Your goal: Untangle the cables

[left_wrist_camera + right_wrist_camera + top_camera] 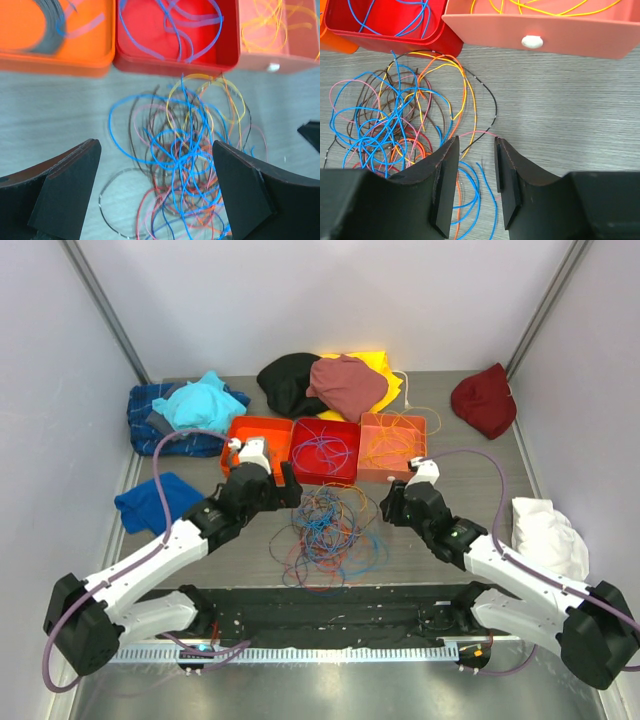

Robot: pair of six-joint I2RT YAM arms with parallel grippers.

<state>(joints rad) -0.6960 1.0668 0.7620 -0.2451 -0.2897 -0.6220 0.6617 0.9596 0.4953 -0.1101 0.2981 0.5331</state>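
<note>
Looking at the cables (325, 530) lying in a loose tangle of blue, orange, yellow, brown and pink loops on the table (470, 490), near the middle, just on the near side of three trays. Holding the left gripper (155, 150) at the tangle's far left side, fingers spread wide, gripping nothing. Holding the right gripper (476, 145) at the tangle's right edge, fingers only a narrow gap apart, nothing between them. Showing more blue strands lying in the red tray (325, 450) and yellow ones in the salmon tray (392, 445) right of it.
</note>
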